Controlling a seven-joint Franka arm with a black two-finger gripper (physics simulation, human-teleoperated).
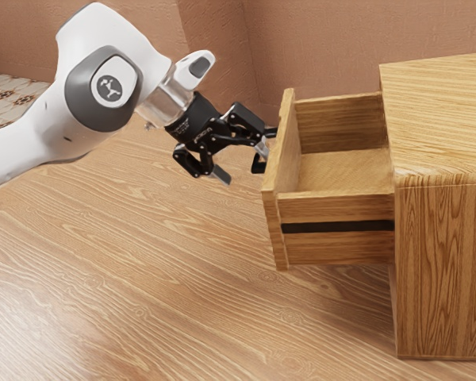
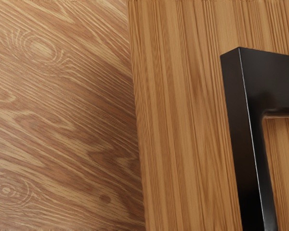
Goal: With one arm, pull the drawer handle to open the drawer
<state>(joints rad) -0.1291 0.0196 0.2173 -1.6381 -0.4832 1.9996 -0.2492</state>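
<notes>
Drawer sticks well out of the wooden cabinet at the exterior view's right, inside bare. Its black handle sits on the drawer front, which faces the arm. Gripper is just beside that front, above the tabletop, fingers spread open: one close to the front, the other apart from it, gripping nothing.
</notes>
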